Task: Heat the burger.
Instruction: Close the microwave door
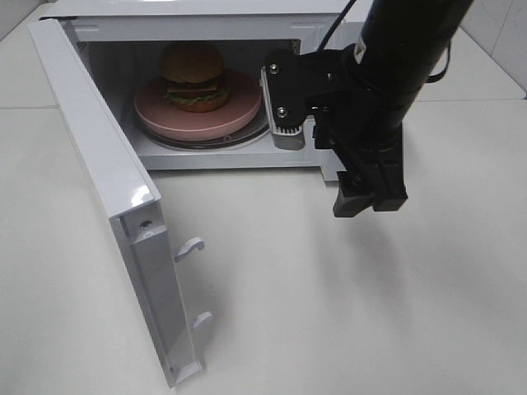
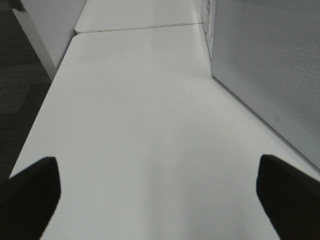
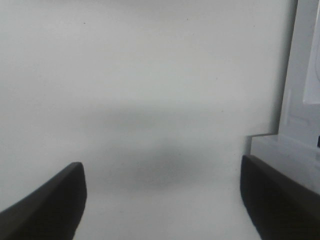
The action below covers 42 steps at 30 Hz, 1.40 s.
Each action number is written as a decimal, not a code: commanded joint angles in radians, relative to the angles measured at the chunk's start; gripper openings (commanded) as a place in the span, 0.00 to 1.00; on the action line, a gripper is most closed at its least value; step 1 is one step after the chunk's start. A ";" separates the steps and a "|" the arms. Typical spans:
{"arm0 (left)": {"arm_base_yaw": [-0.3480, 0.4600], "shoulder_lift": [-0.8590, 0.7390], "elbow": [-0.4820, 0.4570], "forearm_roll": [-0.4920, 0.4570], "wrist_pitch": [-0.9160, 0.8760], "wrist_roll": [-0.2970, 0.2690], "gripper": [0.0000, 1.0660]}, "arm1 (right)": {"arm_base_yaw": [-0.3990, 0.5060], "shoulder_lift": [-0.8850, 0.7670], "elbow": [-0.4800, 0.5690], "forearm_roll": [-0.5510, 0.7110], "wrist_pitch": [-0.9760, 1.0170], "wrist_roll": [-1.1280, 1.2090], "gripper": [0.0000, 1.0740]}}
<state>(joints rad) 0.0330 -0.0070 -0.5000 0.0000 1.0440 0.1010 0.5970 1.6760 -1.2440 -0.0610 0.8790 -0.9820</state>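
Inside open microwave [image 1: 189, 29], burger [image 1: 193, 76] on pink plate [image 1: 198, 125]; brown bun, green layer

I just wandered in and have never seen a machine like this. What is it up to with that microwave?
It is a two-armed robot heating a burger. The burger sits on a pink plate inside the microwave, whose door stands wide open. The right gripper hangs in front of the oven, open and holding nothing. The left gripper is also open and empty, over the table beside the microwave. The door is not yet shut.
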 commanded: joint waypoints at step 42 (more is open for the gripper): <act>0.004 -0.018 0.002 -0.006 -0.009 -0.005 0.95 | -0.591 -0.350 0.335 -0.129 0.029 1.103 0.73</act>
<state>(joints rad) 0.0330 -0.0070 -0.5000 0.0000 1.0440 0.1010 0.0120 1.3320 -0.9100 -0.1950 0.8920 0.1360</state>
